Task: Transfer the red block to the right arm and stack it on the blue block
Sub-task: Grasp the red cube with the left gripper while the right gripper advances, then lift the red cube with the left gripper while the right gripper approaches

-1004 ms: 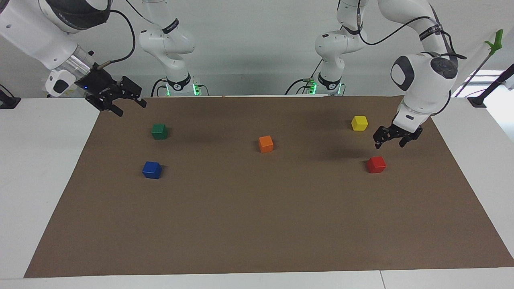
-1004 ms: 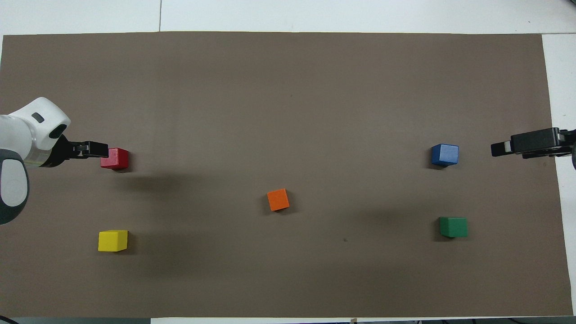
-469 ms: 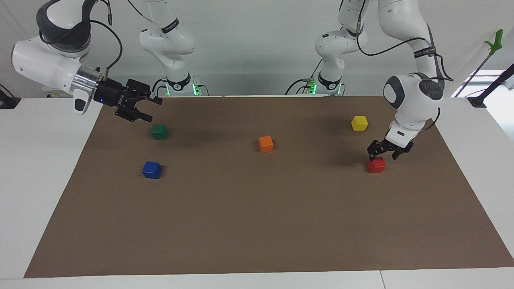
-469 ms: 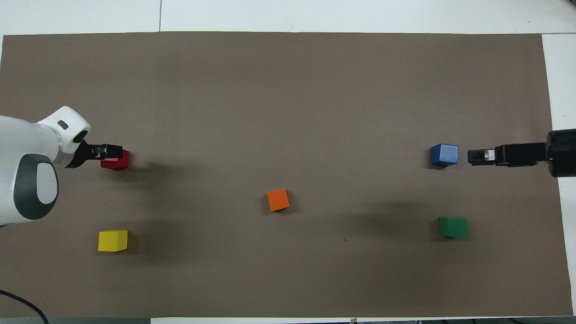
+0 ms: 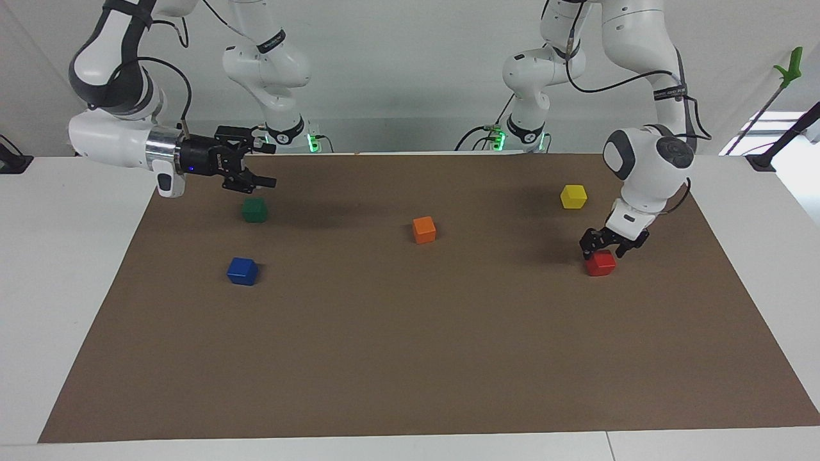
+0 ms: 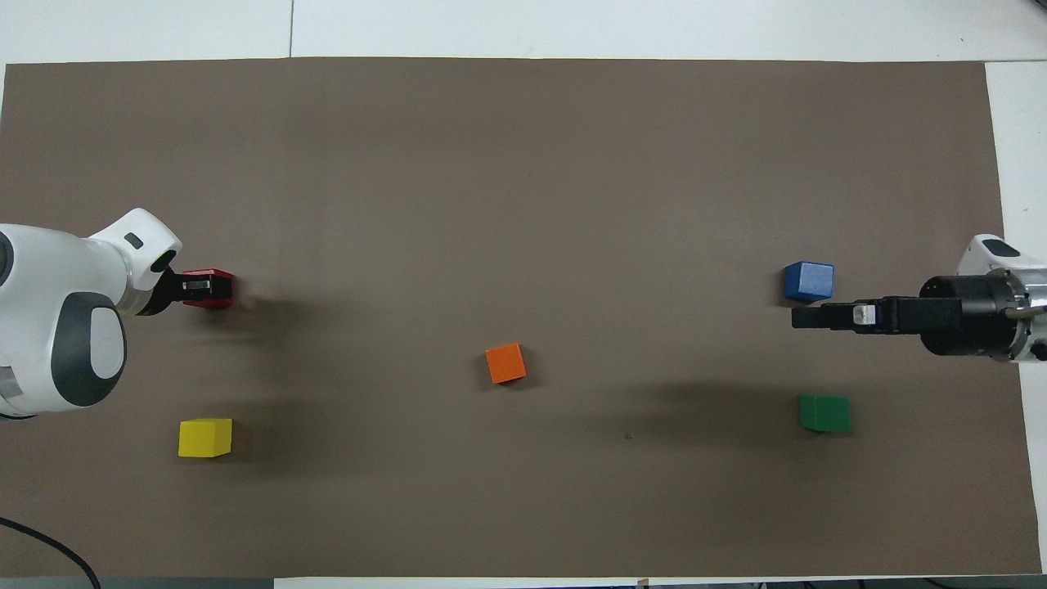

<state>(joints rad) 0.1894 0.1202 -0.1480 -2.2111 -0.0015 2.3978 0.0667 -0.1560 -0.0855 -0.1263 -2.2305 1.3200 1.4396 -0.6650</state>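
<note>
The red block [image 5: 602,266] [image 6: 226,294] rests on the brown mat toward the left arm's end. My left gripper [image 5: 603,251] [image 6: 203,285] has come down onto it and covers most of its top from above. The blue block [image 5: 242,271] [image 6: 808,281] sits toward the right arm's end of the mat. My right gripper [image 5: 266,166] [image 6: 806,316], with a blue light at its wrist, hangs open and level over the mat between the blue block and the green block, holding nothing.
A green block [image 5: 254,209] [image 6: 824,412] lies nearer to the robots than the blue one. An orange block [image 5: 424,229] [image 6: 505,362] sits mid-mat. A yellow block [image 5: 573,196] [image 6: 204,437] lies nearer to the robots than the red block. The brown mat [image 5: 410,358] covers the white table.
My left gripper has dropped from above the red block down onto it. My right arm has swung in from the mat's edge and levelled out over the blue and green blocks.
</note>
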